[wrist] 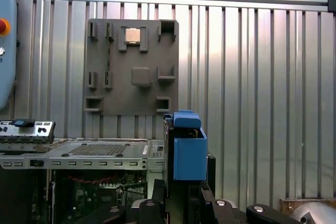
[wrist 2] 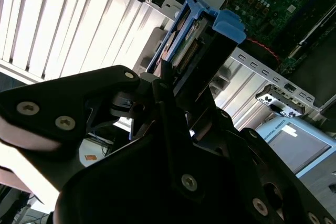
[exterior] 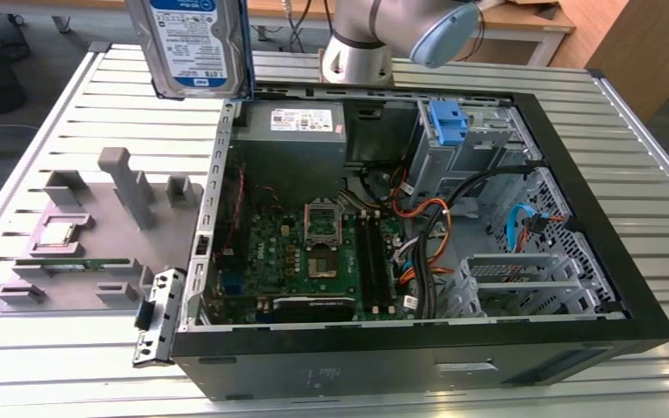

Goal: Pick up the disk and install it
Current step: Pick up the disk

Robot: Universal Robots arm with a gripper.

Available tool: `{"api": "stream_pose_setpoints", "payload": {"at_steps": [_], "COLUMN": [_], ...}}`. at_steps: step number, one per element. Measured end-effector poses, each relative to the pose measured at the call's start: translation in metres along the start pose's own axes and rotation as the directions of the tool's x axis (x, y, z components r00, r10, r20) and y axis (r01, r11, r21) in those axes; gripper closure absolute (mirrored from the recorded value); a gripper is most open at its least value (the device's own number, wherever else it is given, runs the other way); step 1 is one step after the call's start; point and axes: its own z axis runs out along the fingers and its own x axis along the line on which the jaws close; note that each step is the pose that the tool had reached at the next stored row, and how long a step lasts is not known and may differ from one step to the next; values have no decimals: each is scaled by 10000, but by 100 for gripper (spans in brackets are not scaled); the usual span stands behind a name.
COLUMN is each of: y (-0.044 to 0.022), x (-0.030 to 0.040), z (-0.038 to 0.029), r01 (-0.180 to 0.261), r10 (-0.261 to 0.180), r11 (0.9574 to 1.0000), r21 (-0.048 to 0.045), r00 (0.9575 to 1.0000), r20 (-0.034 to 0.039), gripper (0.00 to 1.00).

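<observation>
Black fingers (wrist 2: 168, 93) of the gripper (wrist 2: 181, 85) are clamped tight on the disk (wrist 2: 191, 45), which juts straight out from the jaws, away from the wrist, its blue rails leading. In the first wrist view that blue end (wrist: 188, 156) stands just beyond the gripper (wrist: 181, 195). So there's no gap to close: the disk is in the grip and up in the air! The exterior view has the disk (exterior: 189, 48) hanging upright, long axis vertical and label face out, raised above the case's (exterior: 613, 244) corner on the exterior view's left. It's clear of the grey tray (exterior: 102, 235) and the slatted table (exterior: 67, 348). Farther off, the blue bracket (exterior: 445, 117) and the metal bays sit well apart from it, across the open case toward the exterior view's right. By my reading, that's the gap that matters.
</observation>
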Motion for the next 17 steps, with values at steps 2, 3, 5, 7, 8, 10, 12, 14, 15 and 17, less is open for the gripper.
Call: {"api": "stream_pose_setpoints", "payload": {"at_steps": [2,3,5,7,8,10,12,14,15,17], "y": [-24,-36,-60,-84,-95,-119,-141,-164,-175,-197], "x": [0,0,0,0,0,0,0,1,1,1], "z": [0,-1,-1,-1,-1,-1,-2,-2,-2,-3], "r01": [0,0,0,0,0,0,0,0,1,1], "r10": [0,0,0,0,0,0,0,0,-1,-1], "r11": [10000,10000,10000,10000,10000,10000,10000,10000,10000,10000], "r21": [0,0,0,0,0,0,0,0,0,0], "r00": [10000,10000,10000,10000,10000,10000,10000,10000,10000,10000], "r20": [0,0,0,0,0,0,0,0,0,0], "gripper": [65,65,65,65,65,65,65,65,65,65]}}
